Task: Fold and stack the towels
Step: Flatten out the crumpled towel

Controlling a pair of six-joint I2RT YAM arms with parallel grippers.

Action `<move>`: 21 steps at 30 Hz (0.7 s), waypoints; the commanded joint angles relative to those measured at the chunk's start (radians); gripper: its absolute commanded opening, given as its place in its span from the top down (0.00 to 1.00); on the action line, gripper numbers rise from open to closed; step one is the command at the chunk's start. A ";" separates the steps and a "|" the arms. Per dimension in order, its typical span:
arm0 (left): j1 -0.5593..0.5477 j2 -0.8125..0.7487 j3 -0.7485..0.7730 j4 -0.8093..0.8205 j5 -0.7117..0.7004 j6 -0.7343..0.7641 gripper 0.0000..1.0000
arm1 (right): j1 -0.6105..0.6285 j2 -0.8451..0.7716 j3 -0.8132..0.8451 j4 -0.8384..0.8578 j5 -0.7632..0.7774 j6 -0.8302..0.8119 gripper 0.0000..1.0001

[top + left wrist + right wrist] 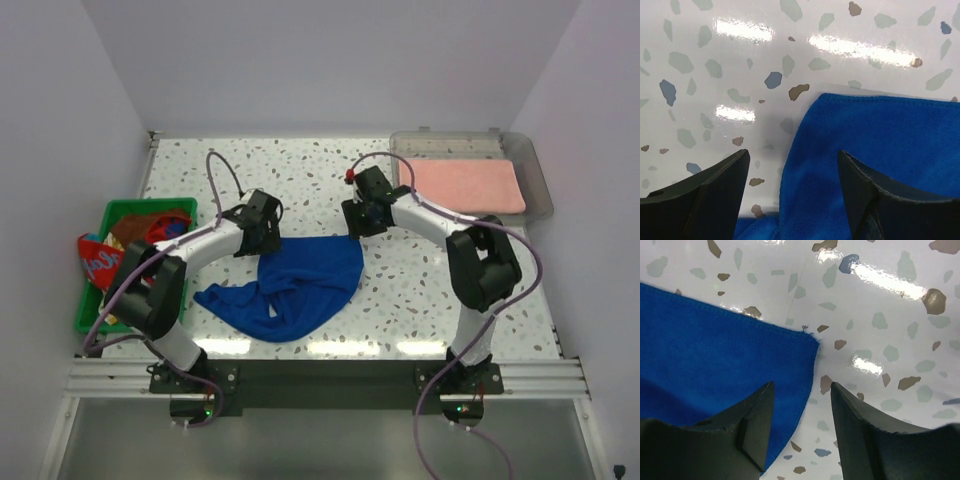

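A plain royal blue towel [295,282] lies partly spread and partly crumpled in the middle of the table. My left gripper [268,237] is open over its far left corner; the towel's edge [875,150] runs between the fingers. My right gripper [357,228] is open over its far right corner [805,347]; the towel's side edge lies between the fingers. A folded salmon pink towel [470,186] lies in the clear tray [535,170] at the far right. A brown towel [150,225] and a red towel with blue pattern [100,262] sit in the green basket [95,300] at the left.
The terrazzo table [430,290] has white walls on three sides. The arms' bases stand on the rail at the near edge.
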 commanded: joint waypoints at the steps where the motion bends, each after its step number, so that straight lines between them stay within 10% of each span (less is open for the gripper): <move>1: 0.019 0.016 0.050 0.068 0.004 0.052 0.24 | 0.012 0.061 0.060 0.001 0.018 -0.024 0.48; 9: 0.038 0.051 0.049 0.079 0.004 0.077 0.25 | 0.032 0.162 0.098 -0.009 0.079 -0.022 0.54; 15: 0.041 0.059 0.052 0.083 0.015 0.079 0.24 | 0.032 0.139 0.049 -0.085 0.227 0.004 0.99; 21: 0.041 0.091 0.072 0.105 0.057 0.074 0.27 | 0.032 0.069 -0.049 -0.084 0.221 0.024 1.00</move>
